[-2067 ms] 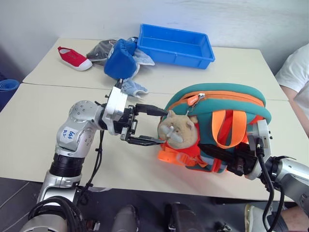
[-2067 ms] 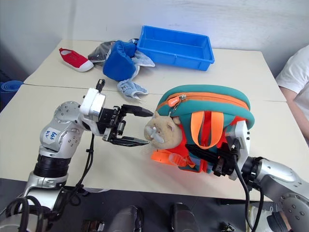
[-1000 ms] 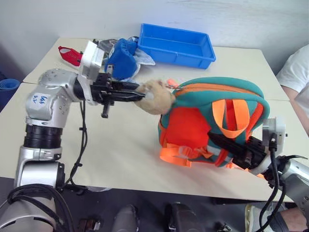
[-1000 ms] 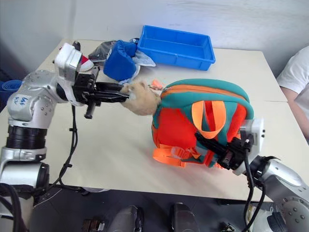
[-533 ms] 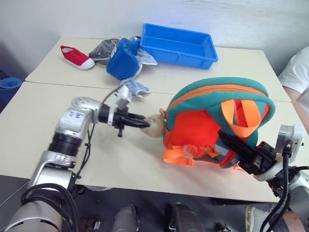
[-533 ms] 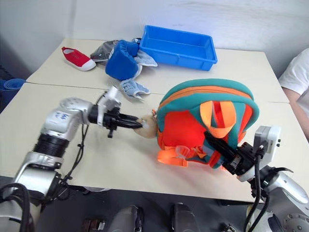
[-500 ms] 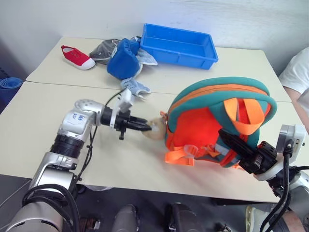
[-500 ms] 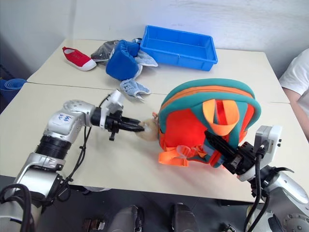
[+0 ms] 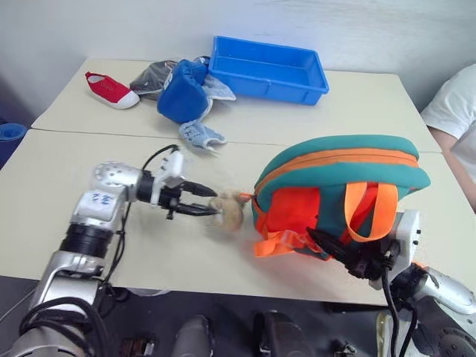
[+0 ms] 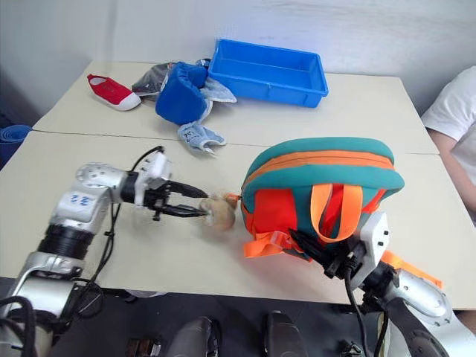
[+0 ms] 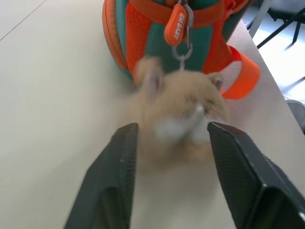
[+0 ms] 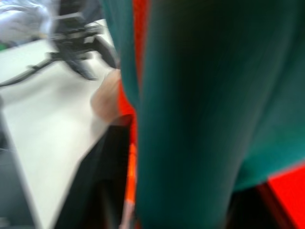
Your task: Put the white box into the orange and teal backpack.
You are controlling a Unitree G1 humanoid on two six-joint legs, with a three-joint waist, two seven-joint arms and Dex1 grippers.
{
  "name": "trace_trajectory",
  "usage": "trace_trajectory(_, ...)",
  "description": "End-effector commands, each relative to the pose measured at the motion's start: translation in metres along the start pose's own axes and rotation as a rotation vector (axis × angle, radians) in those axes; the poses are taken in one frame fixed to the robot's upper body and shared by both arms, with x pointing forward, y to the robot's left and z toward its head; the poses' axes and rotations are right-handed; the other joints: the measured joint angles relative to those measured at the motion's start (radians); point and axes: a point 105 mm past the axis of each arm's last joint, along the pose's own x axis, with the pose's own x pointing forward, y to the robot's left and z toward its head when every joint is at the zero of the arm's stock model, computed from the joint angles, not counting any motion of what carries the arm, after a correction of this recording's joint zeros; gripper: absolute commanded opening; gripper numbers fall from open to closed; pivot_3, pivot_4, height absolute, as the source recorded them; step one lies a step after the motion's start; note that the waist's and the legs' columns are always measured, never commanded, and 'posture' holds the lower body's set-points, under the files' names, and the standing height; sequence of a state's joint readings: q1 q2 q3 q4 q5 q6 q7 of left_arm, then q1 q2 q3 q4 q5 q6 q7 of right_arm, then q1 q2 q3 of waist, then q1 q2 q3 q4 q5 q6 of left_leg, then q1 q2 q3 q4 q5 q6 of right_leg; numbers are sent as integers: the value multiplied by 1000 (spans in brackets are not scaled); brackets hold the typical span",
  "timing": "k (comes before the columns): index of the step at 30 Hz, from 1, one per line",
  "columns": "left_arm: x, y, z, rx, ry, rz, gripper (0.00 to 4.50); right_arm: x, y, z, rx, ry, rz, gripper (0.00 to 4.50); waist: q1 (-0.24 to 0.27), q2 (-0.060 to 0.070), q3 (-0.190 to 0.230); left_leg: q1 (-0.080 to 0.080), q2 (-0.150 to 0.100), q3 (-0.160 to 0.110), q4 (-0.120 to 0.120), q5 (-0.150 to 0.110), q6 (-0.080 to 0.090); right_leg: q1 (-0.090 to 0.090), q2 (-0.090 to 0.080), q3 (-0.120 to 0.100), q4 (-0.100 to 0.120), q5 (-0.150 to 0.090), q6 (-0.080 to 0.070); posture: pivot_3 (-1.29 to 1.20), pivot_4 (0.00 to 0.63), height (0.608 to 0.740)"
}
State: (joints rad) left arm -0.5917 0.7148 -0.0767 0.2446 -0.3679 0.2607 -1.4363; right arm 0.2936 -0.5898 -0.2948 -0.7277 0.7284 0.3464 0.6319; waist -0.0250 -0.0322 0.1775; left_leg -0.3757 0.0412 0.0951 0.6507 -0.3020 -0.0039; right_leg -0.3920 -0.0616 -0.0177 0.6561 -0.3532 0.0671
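Backpack: the small rounded orange and teal backpack (image 9: 338,190) lies on the pale counter (image 9: 67,186) near its front edge, zip line running along the top, orange straps facing the camera.
Plush toy: the tan plush animal toy (image 11: 183,107) hangs from the backpack's zip pull and rests on the counter just beside the bag.
Left hand: the left hand (image 9: 199,205) has its two black fingers spread, one on each side of the plush toy, not pinching it; it holds nothing.
Right hand: the right hand (image 9: 336,249) sits low against the strap side of the backpack; whether its fingers are open or gripping a strap I cannot tell.
White box: no flat white rectangular case can be found on the counter; it may already be inside the bag, but that is a guess.
Other things: a big blue plastic tray (image 9: 268,71), a blue fabric bundle (image 9: 182,91) and a red shoe (image 9: 110,89) lie at the far side, well apart.
Step in hand: likely settling the bag down.
Doing it well: clear both hands without snagging straps or dragging the toy; keep the bag away from the counter edge.
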Motion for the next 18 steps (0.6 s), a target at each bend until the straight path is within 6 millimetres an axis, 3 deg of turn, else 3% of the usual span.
trace_trajectory(1, -27, -13, -4, -43, -124, 81, 3617, -22, -12, 13, -11, -68, -69, 3186, 0, 0, 0, 0, 0, -1, 0, 0, 0, 0, 0, 0, 0, 0, 0, 0, 150, 740)
trace_trajectory(4, -45, -26, -31, -59, -52, 168, 4475, -46, -13, 1, -73, 36, -41, 4151, 0, 0, 0, 1, 0, -1, 0, -1, 2, 1, -1, 0, -1, 0, 0, 0, 150, 740)
trace_trajectory(5, -49, -29, -33, -54, -45, 198, 4500, -58, -14, 0, -139, 60, -21, 4483, 2, 0, 0, 1, 0, -1, -1, -3, 5, 2, -1, 0, -1, 0, 0, 0, 150, 740)
trace_trajectory(10, -63, -37, -44, -14, 17, 365, 4500, -115, -26, -9, -256, 246, -32, 4483, 12, 0, 0, 6, -1, -1, -2, -5, 6, 7, -3, -1, -3, 0, 0, 0, 150, 740)
trace_trajectory(13, -69, -52, -50, 21, 65, 357, 4500, -140, -57, -17, -307, 297, -144, 4483, 6, 0, 0, 10, 0, -1, -4, -6, 5, 10, -3, -1, -5, 0, -1, 0, 150, 740)
trace_trajectory(15, -69, -61, -55, 20, 76, 338, 4500, -142, -71, -22, -316, 285, -190, 4483, -4, 1, 0, 11, 0, -1, -5, -6, 5, 11, -3, -1, -7, 0, -3, 0, 150, 740)
trace_trajectory(18, -69, -64, -64, 12, 102, 372, 4500, -131, -84, -37, -333, 274, -166, 4483, -8, 4, 2, 14, 1, -1, -7, -6, 4, 13, -3, -1, -9, 0, -6, 0, 150, 740)
